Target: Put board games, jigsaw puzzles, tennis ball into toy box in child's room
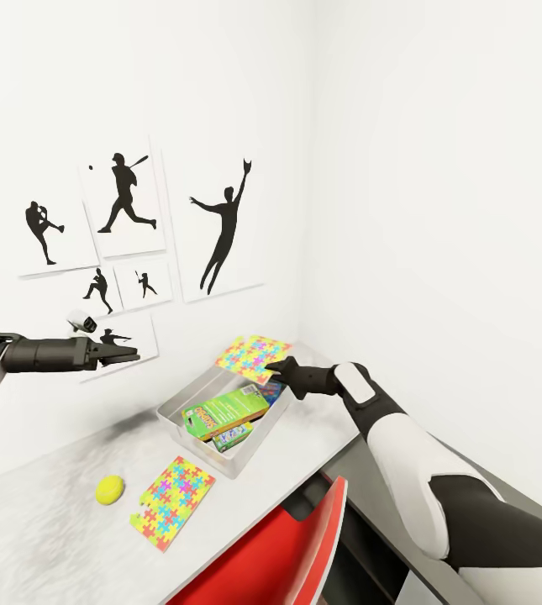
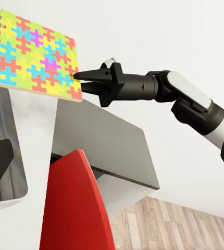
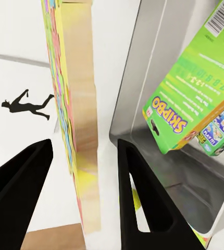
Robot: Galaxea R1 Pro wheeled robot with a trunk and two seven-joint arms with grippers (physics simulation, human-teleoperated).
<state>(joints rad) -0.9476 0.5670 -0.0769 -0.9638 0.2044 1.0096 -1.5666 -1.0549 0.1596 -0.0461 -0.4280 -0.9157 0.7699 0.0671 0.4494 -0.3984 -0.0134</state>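
My right gripper [image 1: 277, 368] [image 2: 79, 77] [image 3: 85, 141] is shut on the edge of a jigsaw puzzle [image 1: 254, 357] [image 2: 31, 54] [image 3: 81, 130], holding it tilted in the air over the far end of the grey toy box [image 1: 174, 412] [image 3: 127, 94]. Board games lie inside the box, a green one [image 1: 227, 410] [image 3: 190, 99] on top. The second jigsaw puzzle [image 1: 172, 502] lies flat on the white table [image 1: 44, 538], with the tennis ball [image 1: 109, 489] just left of it. My left gripper [image 1: 136, 357] hangs raised at the left, empty and apparently open.
A red chair [image 1: 279, 555] [image 2: 75, 208] stands against the table's near edge. The dark grey side desk [image 2: 107, 146] runs under my right arm. White walls meet in a corner behind the box, with baseball silhouette posters [image 1: 128, 210] on the left wall.
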